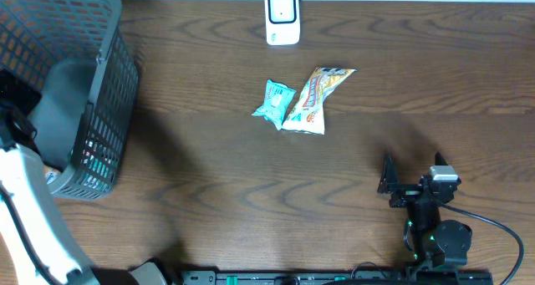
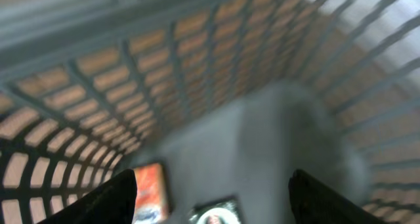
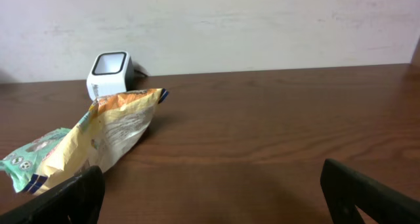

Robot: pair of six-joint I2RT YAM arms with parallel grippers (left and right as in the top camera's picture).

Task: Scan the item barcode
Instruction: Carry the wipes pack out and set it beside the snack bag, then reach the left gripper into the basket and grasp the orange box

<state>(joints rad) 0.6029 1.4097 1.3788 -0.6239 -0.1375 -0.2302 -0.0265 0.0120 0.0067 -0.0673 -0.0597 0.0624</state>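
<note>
From above, you have the white scanner (image 1: 282, 17) standing at the far edge of the brown table (image 1: 209, 176), about mid-width. Nearer the middle lie the two loose items: a yellow snack bag (image 1: 313, 99) and a teal packet (image 1: 274, 104). They touch side by side, with the teal one on the left, well clear of both arms. The grey mesh basket (image 1: 100, 68) sits at the far left, and your left arm reaches over its rim, so the fingers are hidden from this camera. The right gripper (image 1: 412, 170) is held above the table at the right near its front edge, with nothing between its fingers. In the left wrist view, which is blurred, the left gripper (image 2: 210, 207) hangs inside the basket with its jaws spread wide and holding nothing. The grey floor shows between them, with an orange packet (image 2: 147, 191) and a dark-framed item (image 2: 213, 214) lying below; you cannot read either. In the right wrist view, your fingers sit at the bottom corners, spread fully and empty. Ahead to the left, the snack bag rests partly over the teal packet, and the scanner stands behind them by the wall.
</note>
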